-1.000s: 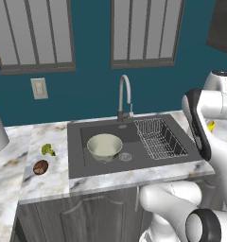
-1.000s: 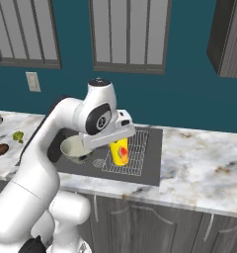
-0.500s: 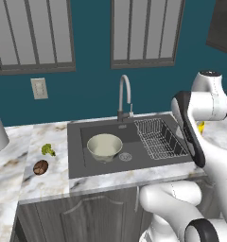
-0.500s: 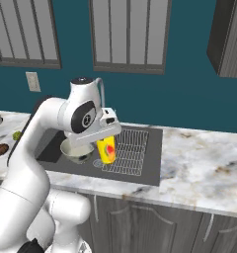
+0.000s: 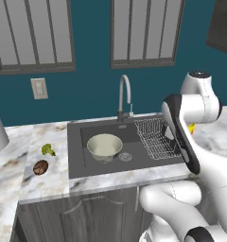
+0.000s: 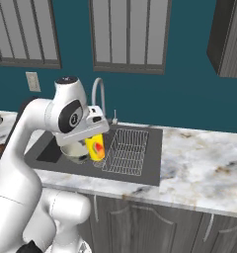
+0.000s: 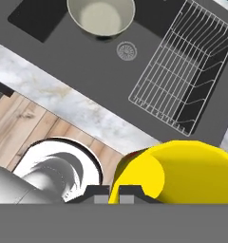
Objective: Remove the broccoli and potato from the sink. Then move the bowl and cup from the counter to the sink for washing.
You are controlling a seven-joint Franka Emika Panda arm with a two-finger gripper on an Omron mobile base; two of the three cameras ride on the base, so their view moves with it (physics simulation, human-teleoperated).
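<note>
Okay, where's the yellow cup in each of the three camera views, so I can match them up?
Left base view: cup is a yellow sliver at right, behind the arm.
Right base view: cup left of centre, under the gripper.
Hand view: cup fills lower right.
Shared landmark: the wire rack.

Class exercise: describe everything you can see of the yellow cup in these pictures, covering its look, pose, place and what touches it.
The cup is small, bright yellow and glossy like plastic, with a red-orange mark on its side. It is in the air, gripped by the gripper, whose fingers are shut on it from above. In the right base view it hangs roughly upright above the sink, between the bowl and the wire rack. It touches nothing else.
</note>
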